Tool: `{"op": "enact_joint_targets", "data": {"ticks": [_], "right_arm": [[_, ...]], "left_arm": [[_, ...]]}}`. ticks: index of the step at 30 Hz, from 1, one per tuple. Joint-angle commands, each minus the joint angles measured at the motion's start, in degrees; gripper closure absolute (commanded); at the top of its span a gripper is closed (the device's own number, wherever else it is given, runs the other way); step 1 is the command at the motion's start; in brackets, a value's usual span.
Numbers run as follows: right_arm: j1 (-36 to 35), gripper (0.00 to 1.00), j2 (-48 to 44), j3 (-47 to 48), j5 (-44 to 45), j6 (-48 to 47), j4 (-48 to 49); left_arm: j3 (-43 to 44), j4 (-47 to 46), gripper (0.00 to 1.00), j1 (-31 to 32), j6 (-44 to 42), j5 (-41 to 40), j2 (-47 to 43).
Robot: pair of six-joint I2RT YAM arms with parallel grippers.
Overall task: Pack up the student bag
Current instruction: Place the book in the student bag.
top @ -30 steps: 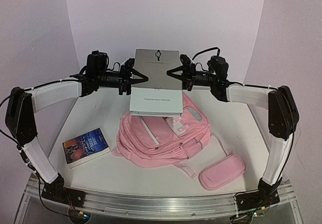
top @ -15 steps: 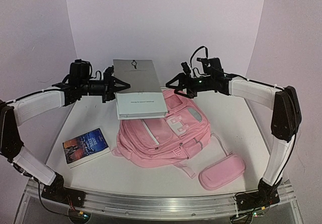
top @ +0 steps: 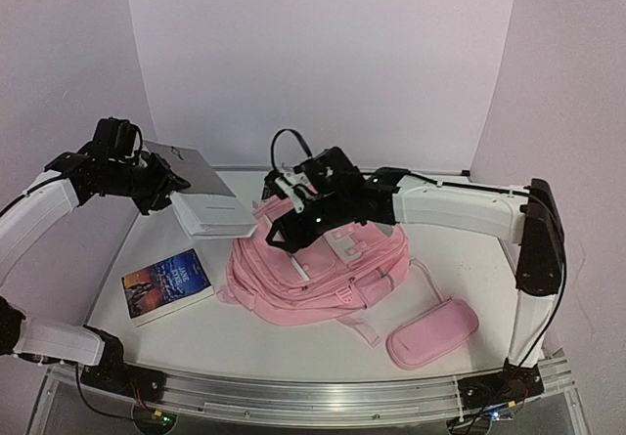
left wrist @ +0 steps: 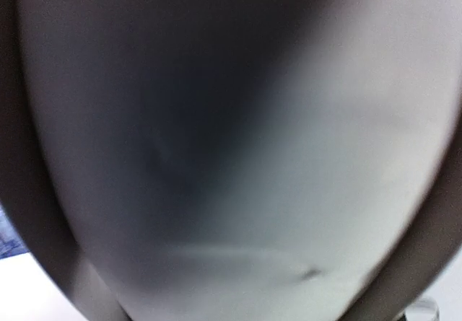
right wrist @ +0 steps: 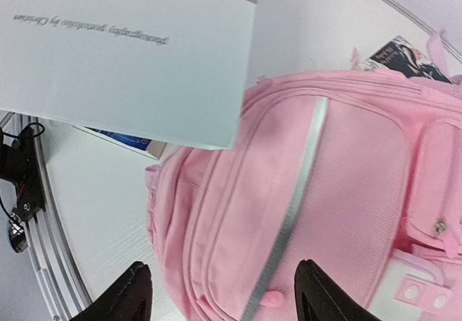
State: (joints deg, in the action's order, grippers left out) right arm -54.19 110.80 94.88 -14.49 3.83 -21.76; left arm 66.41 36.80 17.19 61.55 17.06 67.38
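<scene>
The student bag (top: pixel 323 277) lies flat on the worktop (top: pixel 474 249) directly under my right jaws (top: pixel 282 228), front face up. Its long axis runs slantwise from near left to far right, and the shoulder straps trail off the near edge, away from those jaws. The overhead view gives me that layout. The right wrist view adds the detail: a grey stripe down the pink front panel, a small pink zip pull and the white clasp, all just ahead of the fingertips.

The right jaws stand wide apart above the fabric, holding nothing (I can't tell whether a tip brushes it).

The left jaws (top: pixel 172 187) are closed on the edge of a grey-white book (top: pixel 213 208), held tilted off the worktop with its free corner reaching toward the right jaws. The left wrist view is only a pale blur.

A paperback (top: pixel 166 286) lies below the left jaws, and a pink pencil case (top: pixel 432 332) lies well off from both.
</scene>
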Motion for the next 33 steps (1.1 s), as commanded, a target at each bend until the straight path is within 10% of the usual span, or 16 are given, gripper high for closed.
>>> {"op": "enact_joint_targets", "data": {"ticks": [1,15,20,23,33], "right_arm": [[-4.25,0.35,5.94,5.03,8.93,-3.38,-0.83],[-8.20,0.39,19.52,11.95,24.21,-8.11,-0.74],[-8.12,0.65,19.73,10.59,26.41,-8.91,-0.74],[-7.41,0.98,18.56,10.52,26.81,-8.48,-1.28],[-1.82,1.00,3.29,11.24,12.56,-4.54,-3.99]], "left_arm": [[3.80,8.78,0.95,-0.10,3.22,-9.20,-4.07],[2.49,14.46,0.95,-0.13,7.41,-14.46,-10.31],[1.58,15.37,0.95,-0.13,6.19,-12.47,-10.84],[0.60,15.85,0.95,-0.09,5.40,-10.90,-11.37],[-5.23,11.23,0.96,-0.05,1.66,-2.25,-15.76]]}}
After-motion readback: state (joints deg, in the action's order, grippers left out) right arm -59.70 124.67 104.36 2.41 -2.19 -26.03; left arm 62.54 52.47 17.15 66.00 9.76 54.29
